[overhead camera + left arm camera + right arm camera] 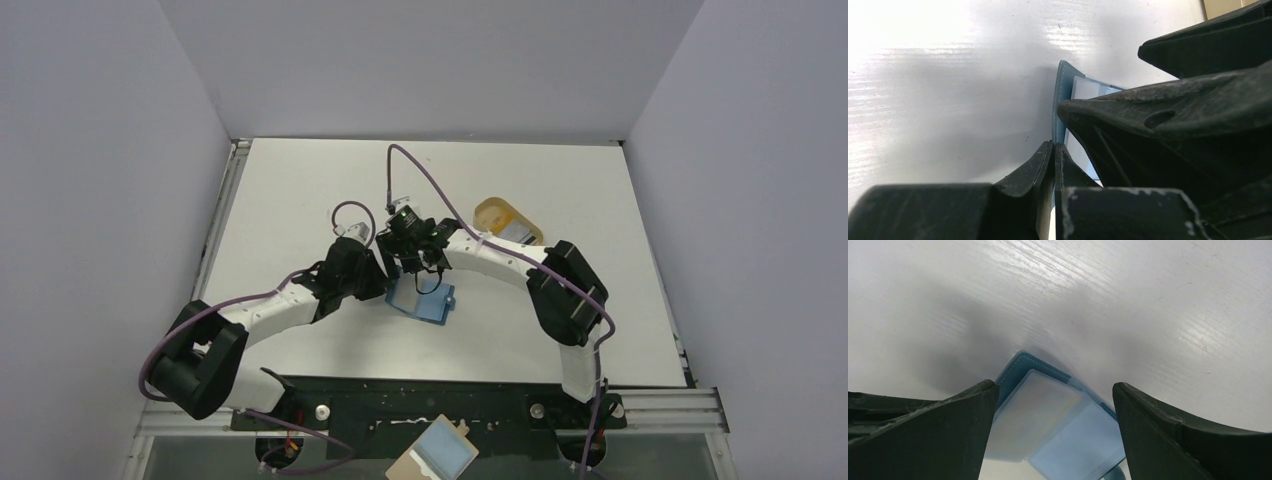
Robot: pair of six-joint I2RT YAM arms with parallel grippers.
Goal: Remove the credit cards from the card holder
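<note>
The card holder lies unfolded near the middle of the tabletop, a little toward the near edge, with its lighter blue inside facing up. My left gripper has its fingers pinched together on the thin teal edge at the holder's left side. I read that as a hold-down grip. My right gripper hangs just above the pockets with its fingers spread wide and nothing between them.

From the top camera the unfolded holder's long axis runs roughly from the left edge toward the right edge, skewed so that the right end sits nearer me. In the right wrist view a pale credit card sits under a clear pocket. Its long side seems to follow the pocket, but I can't tell which way the pocket mouth faces.

I expect the holder to be light and floppy, so it would lift or slide on this smooth white table unless it is pinned. The card should be stiff, thin and slick, and snug in its sleeve. I'd take it by whatever short edge shows at the pocket mouth, one finger above and one below, and draw it out along its own length. I cannot see how many cards there are.

The tan oval tray sits well apart, toward the far right corner.
</note>
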